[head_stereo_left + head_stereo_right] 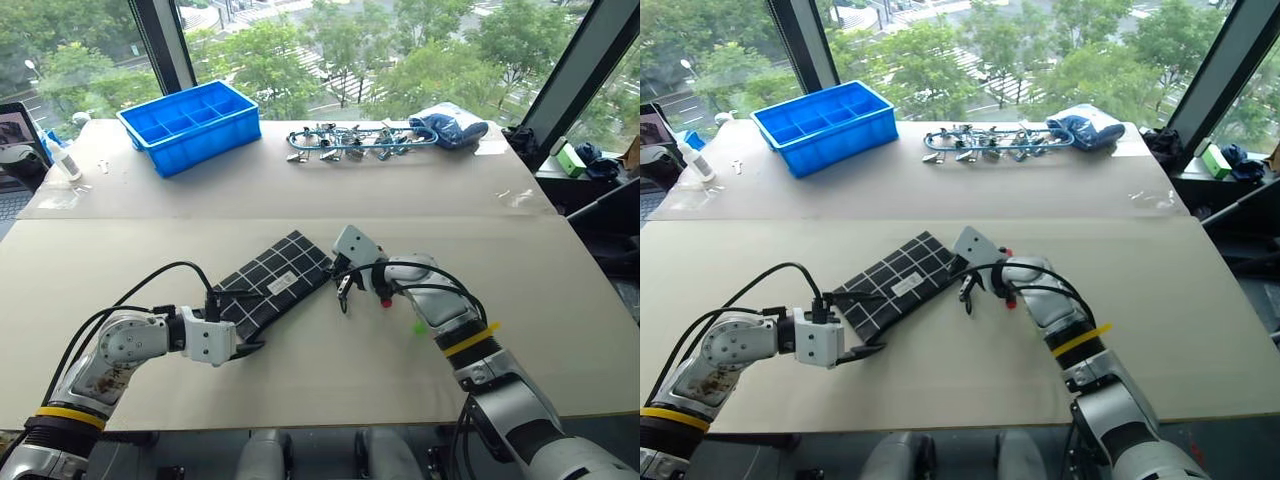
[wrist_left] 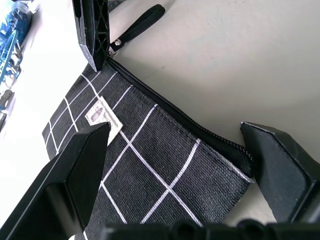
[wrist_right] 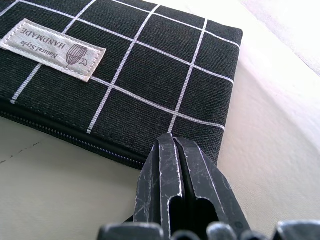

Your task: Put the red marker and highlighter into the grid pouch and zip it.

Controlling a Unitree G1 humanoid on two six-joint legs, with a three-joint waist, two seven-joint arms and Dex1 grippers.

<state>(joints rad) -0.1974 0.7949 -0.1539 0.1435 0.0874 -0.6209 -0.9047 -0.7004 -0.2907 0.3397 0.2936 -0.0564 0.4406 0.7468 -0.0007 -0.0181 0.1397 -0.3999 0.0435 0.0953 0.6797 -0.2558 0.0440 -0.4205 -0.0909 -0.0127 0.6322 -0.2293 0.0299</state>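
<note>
the grid pouch (image 1: 272, 282) lies flat on the bench (image 1: 330, 200), apparently zipped. the left tool (image 1: 243, 335), spread wide and empty, straddles its near corner; the right tool (image 1: 343, 292), pinched shut, sits at the zip-pull end, whether gripping the strap is unclear. likely the zipping step; next, confirm closure. label (image 3: 52, 48): "natural style handmade".

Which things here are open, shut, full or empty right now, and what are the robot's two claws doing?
Grid pouch: flat on the table, zipper closed along the edge that shows.
Left gripper: open, fingers either side of the pouch's corner.
Right gripper: shut, tips at the pouch's zipper end; what they pinch, I cannot tell.
Blue bin: upright; the compartments that show look empty.
</note>
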